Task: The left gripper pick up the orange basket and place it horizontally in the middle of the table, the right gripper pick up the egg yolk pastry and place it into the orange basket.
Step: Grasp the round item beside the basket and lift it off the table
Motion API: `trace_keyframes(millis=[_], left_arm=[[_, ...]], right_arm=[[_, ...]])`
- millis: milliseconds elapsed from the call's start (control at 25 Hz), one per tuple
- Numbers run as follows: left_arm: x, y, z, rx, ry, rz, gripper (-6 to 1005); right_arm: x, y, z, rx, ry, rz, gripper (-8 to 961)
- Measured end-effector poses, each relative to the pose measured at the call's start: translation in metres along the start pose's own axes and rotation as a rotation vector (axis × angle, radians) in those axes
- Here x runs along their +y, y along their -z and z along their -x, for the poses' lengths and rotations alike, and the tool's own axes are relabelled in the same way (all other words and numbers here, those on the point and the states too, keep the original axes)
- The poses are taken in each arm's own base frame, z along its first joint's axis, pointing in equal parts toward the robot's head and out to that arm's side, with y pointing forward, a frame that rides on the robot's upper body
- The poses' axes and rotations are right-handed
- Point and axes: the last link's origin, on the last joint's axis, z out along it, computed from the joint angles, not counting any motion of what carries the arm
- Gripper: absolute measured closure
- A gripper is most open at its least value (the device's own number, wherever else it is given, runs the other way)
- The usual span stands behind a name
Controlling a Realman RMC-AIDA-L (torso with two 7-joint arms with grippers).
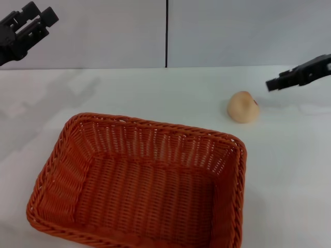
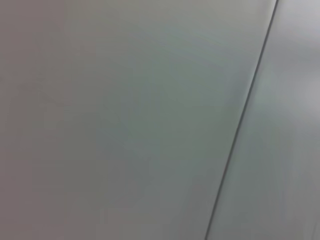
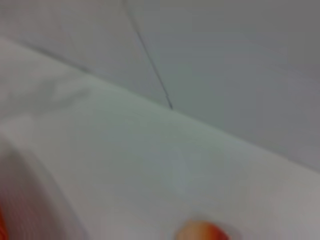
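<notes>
While the left gripper's jaws are at least partly open and the right gripper's can't be judged, the round beige egg yolk pastry (image 1: 243, 107) looks dented.

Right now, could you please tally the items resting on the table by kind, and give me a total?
Orange basket: 1
Egg yolk pastry: 1
Total on the table: 2
Not counted: the left end effector and the right end effector, both raised above the table.
</notes>
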Motion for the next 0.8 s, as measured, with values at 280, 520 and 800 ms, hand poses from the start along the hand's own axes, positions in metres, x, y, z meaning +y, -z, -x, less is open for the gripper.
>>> trace_keyframes(millis=[280, 520, 800], left_arm=[[0.002, -0.003, 0.003, 0.001, 0.018, 0.012, 317], [0.004, -0.007, 0.004, -0.005, 0.024, 0.028, 317], [0.004, -0.008, 0.004, -0.004, 0.029, 0.023, 317]], right_arm=[[0.025, -0.041, 0.006, 0.094, 0.095, -0.018, 450], [0.034, -0.062, 0.005, 0.15, 0.135, -0.063, 451], [0.033, -0.069, 0.001, 0.135, 0.126, -0.085, 491]])
